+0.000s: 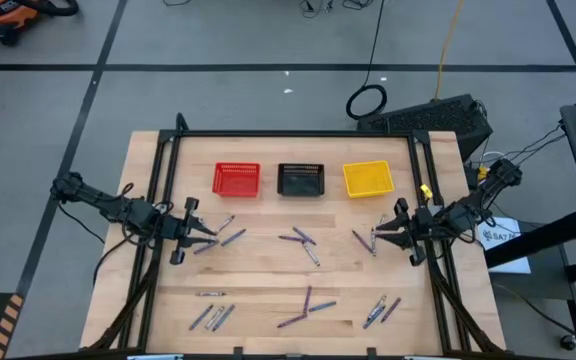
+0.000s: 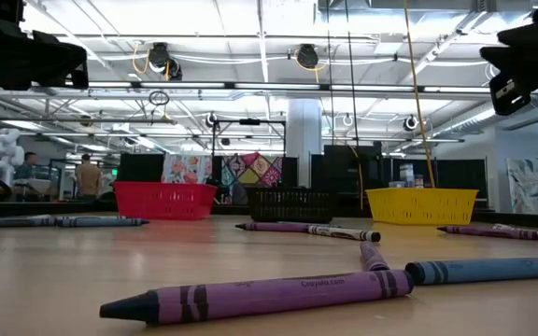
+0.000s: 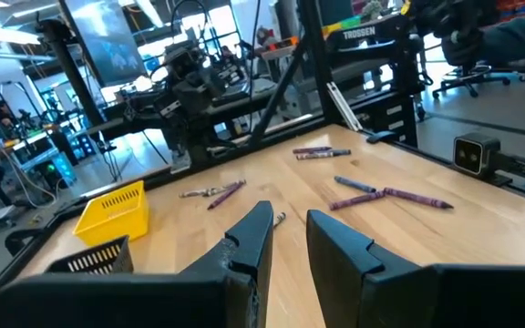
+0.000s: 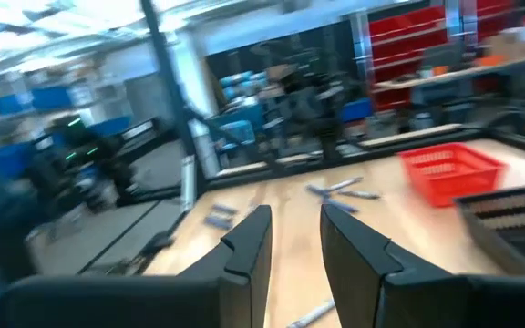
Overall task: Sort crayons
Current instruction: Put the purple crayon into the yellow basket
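This is a large robotics lab or workshop hall. The low view shows a high ceiling with exposed beams [image 2: 250,89], strip lights and hanging cable reels [image 2: 307,58]. Past the far edge of the wooden desk [image 1: 268,275] stand equipment racks, red shelving [image 4: 408,36], office chairs [image 3: 468,55] and other robot rigs [image 3: 190,82]; two people [image 2: 88,175] stand in the distance.

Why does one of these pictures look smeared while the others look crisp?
The right wrist view is motion-blurred: its red basket and the room behind streak sideways. The left wrist view is sharp around its yellow basket. In the low view, the nearest purple crayon is sharp.
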### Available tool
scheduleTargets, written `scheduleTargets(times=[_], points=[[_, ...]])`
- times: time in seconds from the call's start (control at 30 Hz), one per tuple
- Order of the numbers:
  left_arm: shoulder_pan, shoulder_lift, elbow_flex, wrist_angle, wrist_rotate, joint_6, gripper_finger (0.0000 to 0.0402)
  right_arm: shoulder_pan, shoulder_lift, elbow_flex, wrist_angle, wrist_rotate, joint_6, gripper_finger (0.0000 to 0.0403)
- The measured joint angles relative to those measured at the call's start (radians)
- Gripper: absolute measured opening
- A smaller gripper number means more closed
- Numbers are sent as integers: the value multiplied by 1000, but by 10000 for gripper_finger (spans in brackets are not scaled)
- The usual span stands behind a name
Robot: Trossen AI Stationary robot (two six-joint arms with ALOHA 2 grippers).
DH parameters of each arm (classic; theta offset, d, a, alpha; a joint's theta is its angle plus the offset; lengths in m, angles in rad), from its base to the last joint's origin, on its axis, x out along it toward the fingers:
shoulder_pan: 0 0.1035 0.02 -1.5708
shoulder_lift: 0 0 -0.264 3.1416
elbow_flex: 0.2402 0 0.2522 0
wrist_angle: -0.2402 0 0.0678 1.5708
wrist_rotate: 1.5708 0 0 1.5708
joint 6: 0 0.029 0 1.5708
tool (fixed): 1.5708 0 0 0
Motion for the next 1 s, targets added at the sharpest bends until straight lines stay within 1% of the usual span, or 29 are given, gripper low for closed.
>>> scheduleTargets(times=[0.1, 0.2, 0.33, 0.5, 0.67, 0.9, 1.0], points=[[0, 0, 0, 12, -31, 0, 77, 0, 0, 0, 12, 81, 34, 84], [0, 0, 0, 30, -38, 0, 77, 0, 0, 0, 17, 121, 53, 84], [0, 0, 0, 28, -1, 16, 77, 0, 0, 0, 22, 133, 55, 84], [0, 0, 0, 55, 6, 51, 77, 0, 0, 0, 27, 145, 62, 84], [0, 0, 0, 57, 57, 52, 77, 0, 0, 0, 27, 145, 62, 84], [0, 0, 0, 47, 58, 51, 77, 0, 0, 0, 27, 145, 62, 84], [0, 0, 0, 48, 58, 15, 77, 0, 0, 0, 27, 145, 62, 84]])
